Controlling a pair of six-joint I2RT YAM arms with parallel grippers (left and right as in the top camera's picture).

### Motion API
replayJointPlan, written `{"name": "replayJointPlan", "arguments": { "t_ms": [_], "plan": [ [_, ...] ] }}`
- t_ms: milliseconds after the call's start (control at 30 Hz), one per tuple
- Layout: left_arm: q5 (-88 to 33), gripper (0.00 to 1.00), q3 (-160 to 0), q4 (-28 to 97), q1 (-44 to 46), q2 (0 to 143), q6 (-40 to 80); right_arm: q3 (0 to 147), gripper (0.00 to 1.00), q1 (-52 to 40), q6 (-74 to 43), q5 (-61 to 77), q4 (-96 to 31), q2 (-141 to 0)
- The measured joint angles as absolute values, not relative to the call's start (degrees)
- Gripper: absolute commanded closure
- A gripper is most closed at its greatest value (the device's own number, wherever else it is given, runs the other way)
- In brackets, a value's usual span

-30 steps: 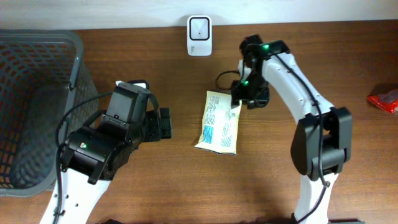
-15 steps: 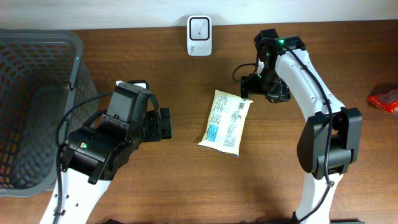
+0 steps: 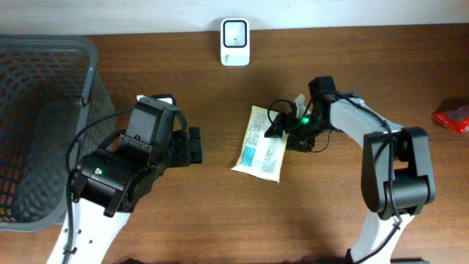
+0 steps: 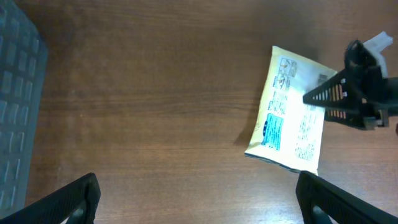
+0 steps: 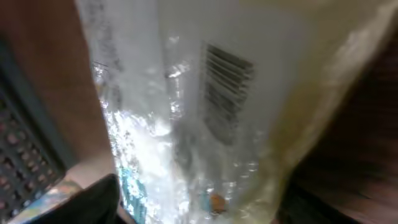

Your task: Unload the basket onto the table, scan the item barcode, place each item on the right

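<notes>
The item, a pale yellow packet (image 3: 258, 147) with blue print, lies flat on the table in front of the white scanner (image 3: 234, 32). Its barcode (image 5: 227, 87) faces up and shows near the middle of the right wrist view. My right gripper (image 3: 284, 130) is low over the packet's upper right edge. Its fingers stand apart, with the packet (image 5: 186, 124) spanning the gap between them. The left wrist view shows the packet (image 4: 287, 127) with the right gripper (image 4: 339, 99) on its right side. My left gripper (image 3: 193, 145) hangs open to the packet's left, holding nothing.
A grey mesh basket (image 3: 89, 55) fills the left end of the table, and its wall (image 4: 15, 93) edges the left wrist view. A red packet (image 3: 453, 117) lies at the far right edge.
The right gripper let go of the packet, drew away to the upper right, then came back down onto its right edge. The packet turned slightly. The left arm stayed still.
</notes>
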State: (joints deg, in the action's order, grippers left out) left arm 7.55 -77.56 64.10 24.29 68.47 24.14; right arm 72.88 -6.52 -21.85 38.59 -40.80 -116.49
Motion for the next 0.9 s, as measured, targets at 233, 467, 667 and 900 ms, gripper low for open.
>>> {"name": "replayJointPlan", "arguments": {
  "t_ms": [233,467,667,900],
  "plan": [
    [7.5,0.01,-77.6,64.1,24.3,68.5,24.1,77.3,0.96,-6.4,-25.6,27.7,-48.4,-116.7],
    [7.6,0.01,-77.6,64.1,24.3,68.5,24.1,95.3,0.96,-12.5,-41.4,-35.0,-73.6,-114.1],
    [7.6,0.01,-77.6,64.1,24.3,68.5,24.1,93.1,0.96,-22.7,-49.8,-58.7,-76.6,-115.7],
    [7.6,0.01,-77.6,64.2,24.3,68.5,24.1,91.0,0.96,-22.5,-50.3,-62.5,-72.2,-116.0]
  ]
}}
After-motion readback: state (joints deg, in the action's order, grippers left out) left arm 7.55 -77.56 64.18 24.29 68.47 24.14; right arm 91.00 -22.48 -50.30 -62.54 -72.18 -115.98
